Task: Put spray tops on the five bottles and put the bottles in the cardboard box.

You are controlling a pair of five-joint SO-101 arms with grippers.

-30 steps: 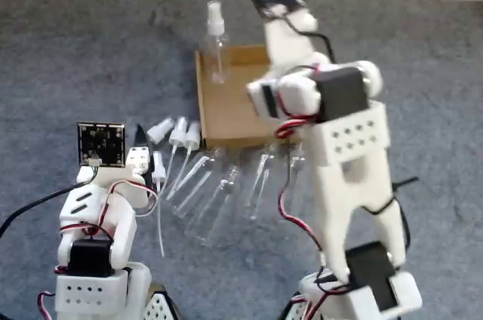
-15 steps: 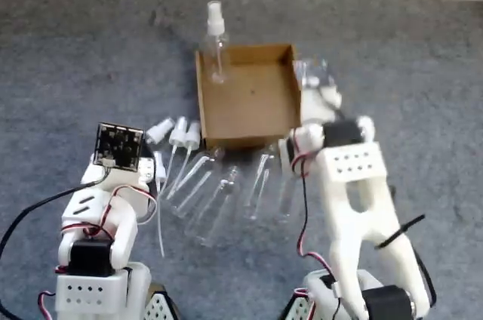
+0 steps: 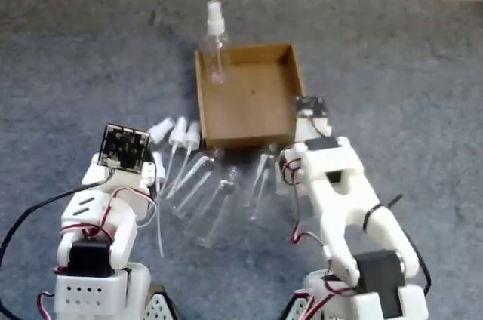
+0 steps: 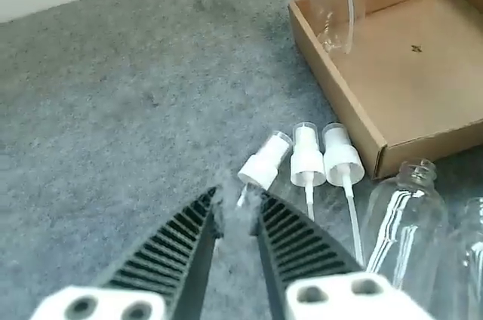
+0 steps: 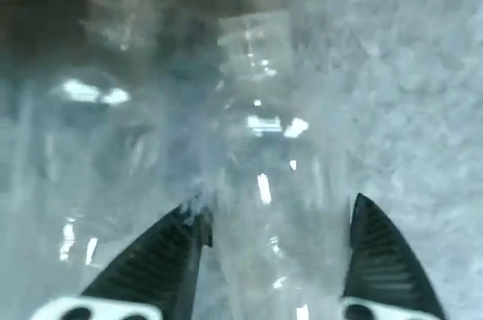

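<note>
Fingers of the right gripper [image 5: 277, 209] are hanging wide apart around a clear bottle [image 5: 256, 124] lying mid-bench, just beside the cardboard box [image 3: 253, 109], ready to grab it. Near the spray tops [image 4: 307, 160], the left gripper [image 4: 238, 210] is hovering, fingers a little apart and empty.

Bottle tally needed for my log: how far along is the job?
Done: one capped bottle stands in the box. In hand: right pincer open over a bare bottle. Left: four bottles lie uncapped by loose tops.
</note>
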